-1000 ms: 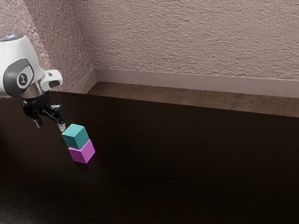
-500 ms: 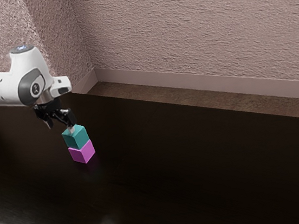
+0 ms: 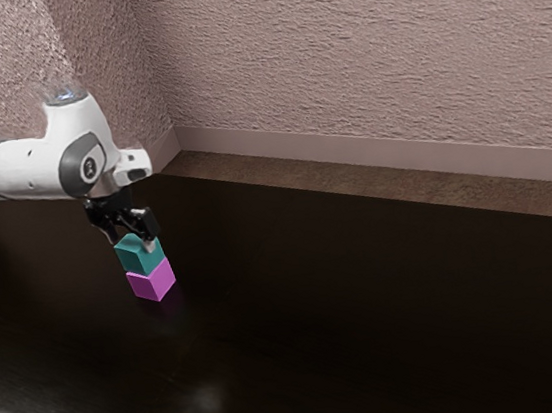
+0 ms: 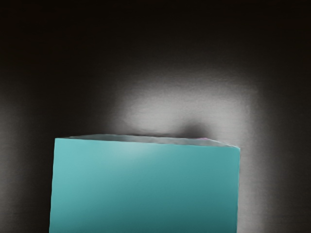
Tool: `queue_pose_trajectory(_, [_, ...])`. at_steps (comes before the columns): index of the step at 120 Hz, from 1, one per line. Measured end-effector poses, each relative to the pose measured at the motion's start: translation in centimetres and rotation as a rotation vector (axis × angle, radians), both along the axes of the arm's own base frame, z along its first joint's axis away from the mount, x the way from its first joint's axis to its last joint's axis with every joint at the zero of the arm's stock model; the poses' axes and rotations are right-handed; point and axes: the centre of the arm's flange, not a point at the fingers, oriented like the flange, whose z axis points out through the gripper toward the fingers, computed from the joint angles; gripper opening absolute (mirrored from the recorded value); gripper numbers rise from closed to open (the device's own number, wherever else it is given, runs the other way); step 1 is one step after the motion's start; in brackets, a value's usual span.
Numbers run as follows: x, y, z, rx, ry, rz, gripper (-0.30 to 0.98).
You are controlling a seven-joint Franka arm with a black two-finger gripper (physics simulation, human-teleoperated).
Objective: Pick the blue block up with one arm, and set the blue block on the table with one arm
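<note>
Over the table [image 3: 350, 318], toward the exterior view's left, the gripper [image 3: 131, 241] points down at the blue block [image 3: 139, 256]. Its jaws stand wide apart, one near the block's edge on the exterior view's left, the other in front of the block's upper part; whether either touches it, I cannot tell. The blue block sits upright on top of the pink block [image 3: 151, 282], which rests on the table. The arm [image 3: 30, 168] comes in from the exterior view's left. In the wrist view, the blue block's teal top is large and close under the hand, with dark table around it and a pale sheen beside it. Behind the table run a baseboard [image 3: 351, 162] and a rough, pinkish wall [image 3: 357, 45].
</note>
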Motion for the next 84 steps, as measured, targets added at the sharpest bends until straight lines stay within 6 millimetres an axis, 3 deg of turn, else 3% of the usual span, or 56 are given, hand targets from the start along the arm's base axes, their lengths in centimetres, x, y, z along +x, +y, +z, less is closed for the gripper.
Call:
queue_pose_trajectory(33, [0.8,0.2,-0.6,-0.002,0.005,-0.006,0.69])
queue_pose_trajectory(51, [1.1,0.4,-1.8,-0.005,0.022,-0.007,0.68])
queue_pose_trajectory(84, [1.3,0.5,-1.7,-0.004,0.02,-0.011,0.48])
